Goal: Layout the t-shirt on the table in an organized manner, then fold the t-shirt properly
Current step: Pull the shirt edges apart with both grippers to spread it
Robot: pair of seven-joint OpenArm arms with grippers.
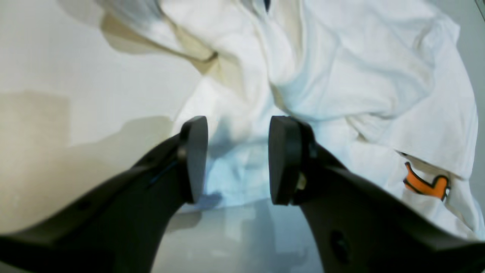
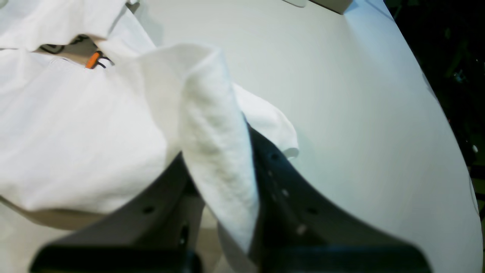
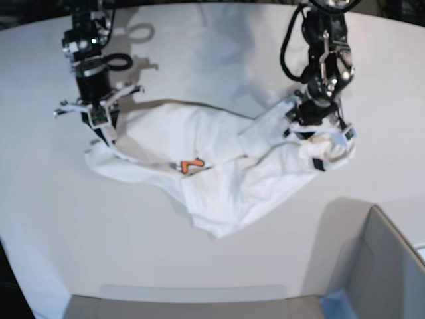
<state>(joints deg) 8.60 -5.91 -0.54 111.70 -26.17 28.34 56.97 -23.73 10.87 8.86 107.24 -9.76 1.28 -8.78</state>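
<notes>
Gripping t-shirt [image 2: 94,144] fold, right pincer [image 2: 219,178], left pincer [image 1: 238,159] agape, grey box [image 3: 382,272] nearby

Bright overhead light; soft arm shadows on the table [image 3: 219,40]; wrist views blurred, near parts out of focus.

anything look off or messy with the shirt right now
Yes: the t-shirt lies crumpled and twisted on the table, print mostly folded under. The right hand pinches one edge; the left hand is open over the other end.
</notes>
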